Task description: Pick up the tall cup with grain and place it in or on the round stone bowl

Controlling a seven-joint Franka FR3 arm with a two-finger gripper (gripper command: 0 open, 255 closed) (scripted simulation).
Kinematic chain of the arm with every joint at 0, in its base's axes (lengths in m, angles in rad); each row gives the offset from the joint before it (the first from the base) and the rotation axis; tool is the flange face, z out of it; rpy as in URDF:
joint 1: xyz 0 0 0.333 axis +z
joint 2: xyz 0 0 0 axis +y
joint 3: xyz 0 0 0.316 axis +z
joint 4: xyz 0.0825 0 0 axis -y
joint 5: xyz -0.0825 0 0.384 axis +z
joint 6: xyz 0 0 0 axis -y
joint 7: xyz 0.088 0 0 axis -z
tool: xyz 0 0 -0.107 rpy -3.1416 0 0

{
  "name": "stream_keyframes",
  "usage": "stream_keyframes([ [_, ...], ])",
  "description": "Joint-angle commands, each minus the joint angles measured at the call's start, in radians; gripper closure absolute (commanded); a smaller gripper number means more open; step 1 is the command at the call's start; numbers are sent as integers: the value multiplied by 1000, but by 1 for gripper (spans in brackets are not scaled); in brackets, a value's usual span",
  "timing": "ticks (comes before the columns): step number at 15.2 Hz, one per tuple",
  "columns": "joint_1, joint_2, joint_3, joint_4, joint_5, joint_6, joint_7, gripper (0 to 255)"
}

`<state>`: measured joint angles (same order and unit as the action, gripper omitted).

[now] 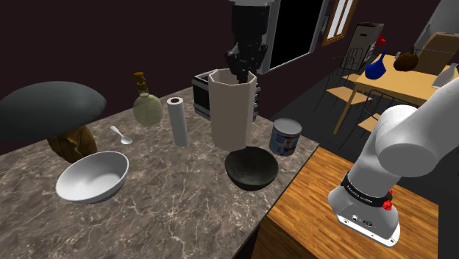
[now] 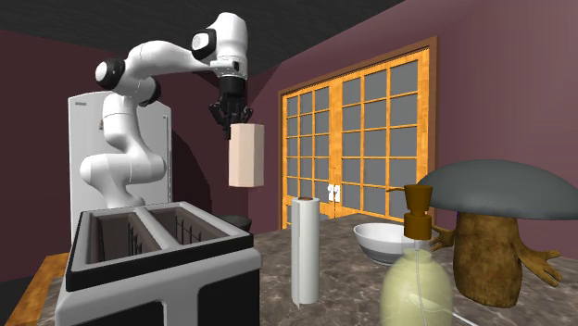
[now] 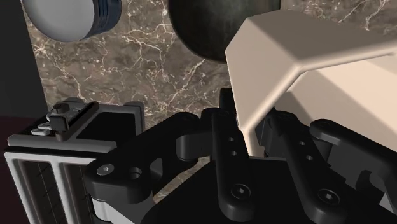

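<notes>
Tall beige cup [image 1: 232, 107] hangs upright in the air, clear of the worktop [image 1: 169, 213], its rim wall clamped between the jaws, which are closed on it. Dark round bowl [image 1: 251, 169] sits on the marbled worktop below the cup; exact alignment cannot be told. Blue-banded tin [image 1: 285, 137] stands just beside the bowl. Paper roll [image 1: 178, 121] and white bowl [image 1: 93, 176] lie toward the shoulder view's left

This is a kitchen in a house. A stone counter [image 1: 176, 202] holds a toaster [image 2: 157, 255], a roll of paper towel [image 1: 178, 121], a white bowl [image 1: 92, 176] and a spoon [image 1: 121, 135]. A fridge [image 2: 81, 139], big glass doors [image 2: 370, 139] and a dining table [image 1: 401, 84] stand nearby.
</notes>
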<state>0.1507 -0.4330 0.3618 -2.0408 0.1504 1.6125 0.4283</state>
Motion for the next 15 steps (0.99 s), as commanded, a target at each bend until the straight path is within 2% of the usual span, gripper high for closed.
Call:
stream_keyframes([
  [1, 2, -71, -32, -37, 8, -34, -34, 255],
  [5, 6, -202, -98, -103, 5, -105, -95, 255],
  [15, 15, -233, -85, -260, 20, 21, -102, 255],
])
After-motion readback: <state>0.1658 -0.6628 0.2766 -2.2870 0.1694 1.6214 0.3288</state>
